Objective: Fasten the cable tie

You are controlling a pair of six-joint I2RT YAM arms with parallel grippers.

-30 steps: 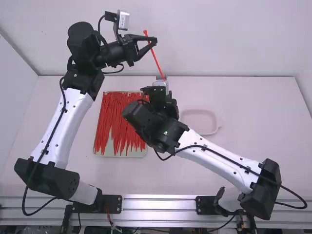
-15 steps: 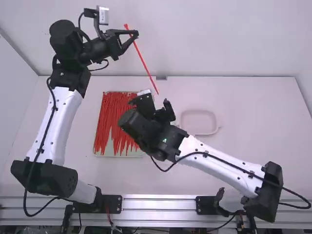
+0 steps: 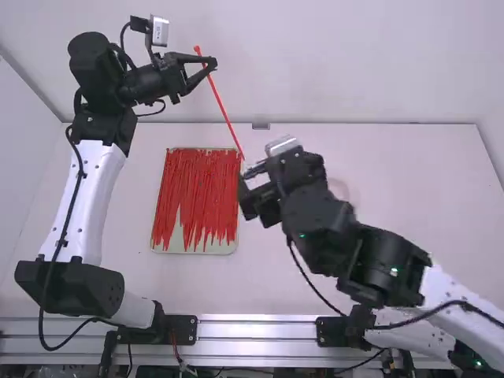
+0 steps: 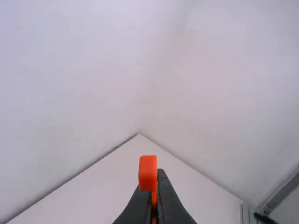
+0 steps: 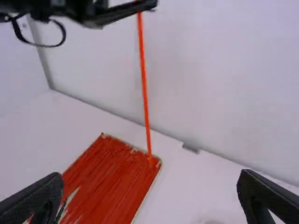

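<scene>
A single red cable tie (image 3: 220, 106) hangs slanted high over the back of the table. My left gripper (image 3: 201, 64) is shut on its upper end. In the left wrist view the tie's orange head (image 4: 148, 171) sticks out above the shut gripper (image 4: 153, 189). The tie's lower tip (image 3: 241, 156) ends over the back right corner of the tray. My right gripper (image 3: 246, 187) is open beside the tray's right edge, just below that tip, holding nothing. In the right wrist view the tie (image 5: 143, 84) hangs from the left gripper (image 5: 135, 8), well ahead of my wide-open right gripper (image 5: 149, 205).
A flat tray (image 3: 193, 250) left of centre holds a pile of several red cable ties (image 3: 197, 197), which appears again in the right wrist view (image 5: 112, 177). The white back wall stands close behind the raised left gripper. The right arm's bulk covers the table's centre right.
The left gripper has carried the tie leftward and kept hold of it. The right arm has swung right and toward the camera; its gripper now sits right of the tray.
</scene>
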